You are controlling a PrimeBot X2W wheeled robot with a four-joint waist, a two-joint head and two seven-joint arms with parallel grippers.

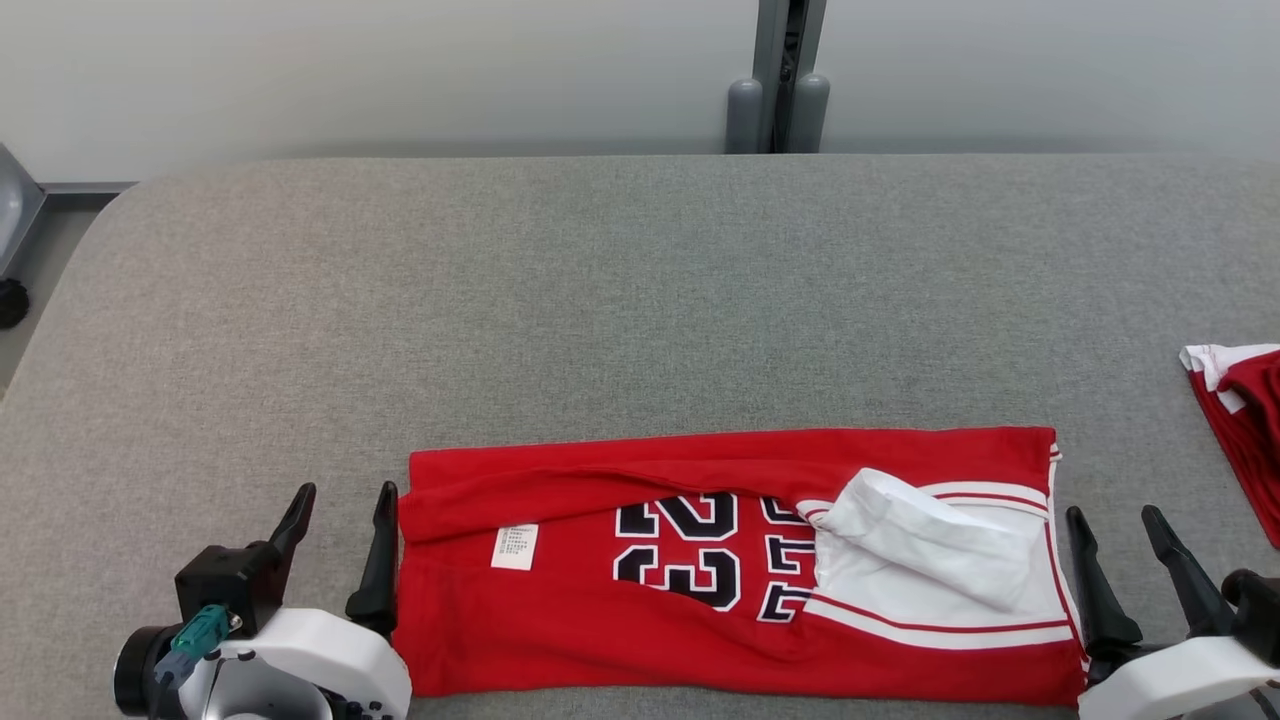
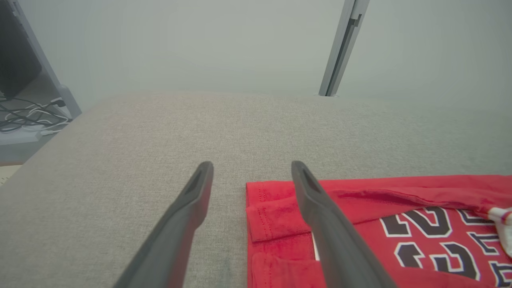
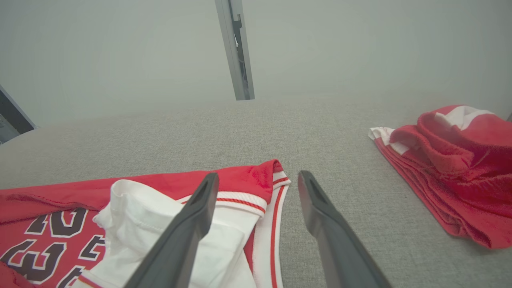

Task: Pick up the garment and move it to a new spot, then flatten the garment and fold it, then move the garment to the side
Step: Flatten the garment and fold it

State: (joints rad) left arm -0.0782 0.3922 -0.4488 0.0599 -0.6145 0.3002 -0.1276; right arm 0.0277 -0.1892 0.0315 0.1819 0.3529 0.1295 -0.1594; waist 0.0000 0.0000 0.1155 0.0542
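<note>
Head view — grey fabric table [image 1: 600, 300], pale wall [image 1: 400, 70] behind; both jaws wide, empty.

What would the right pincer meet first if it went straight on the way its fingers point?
Probably nothing but the bare grey table top: the right pincer points past the corner of the red jersey, with the red garment pile well off to one side. Its height above the table is unclear.
</note>
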